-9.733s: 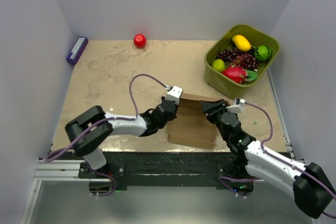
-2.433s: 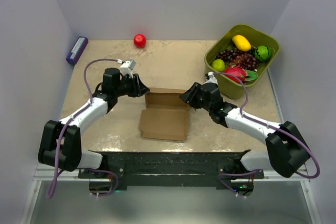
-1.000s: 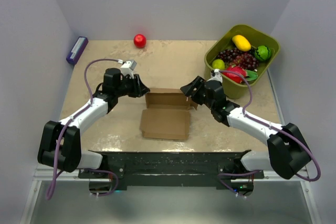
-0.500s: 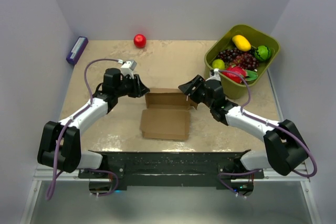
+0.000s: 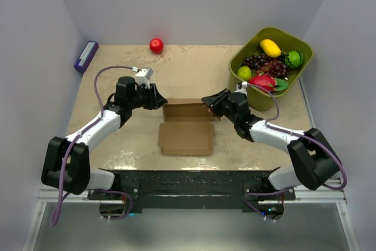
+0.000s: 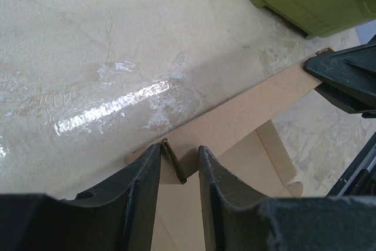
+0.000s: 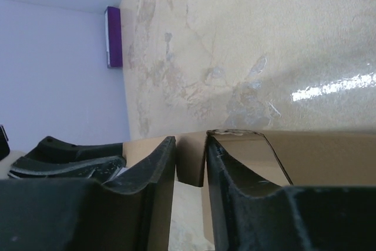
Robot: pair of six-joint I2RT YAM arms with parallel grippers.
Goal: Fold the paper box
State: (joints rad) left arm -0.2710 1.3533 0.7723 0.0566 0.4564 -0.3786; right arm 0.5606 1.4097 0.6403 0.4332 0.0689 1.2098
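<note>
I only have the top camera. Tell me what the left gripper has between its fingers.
Observer: In the left wrist view, the left gripper is part open around a small end tab of the paper box.
Operator: Now check the right one.
Observer: The right wrist view shows the right gripper closing on the tab at the box's opposite end. Cardboard fills the gap between its fingers.

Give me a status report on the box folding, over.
Neither clamped yet: left end effector on paper box left flap, right end effector on its right. Back panel raised, base flat. Green bin close behind right arm.
</note>
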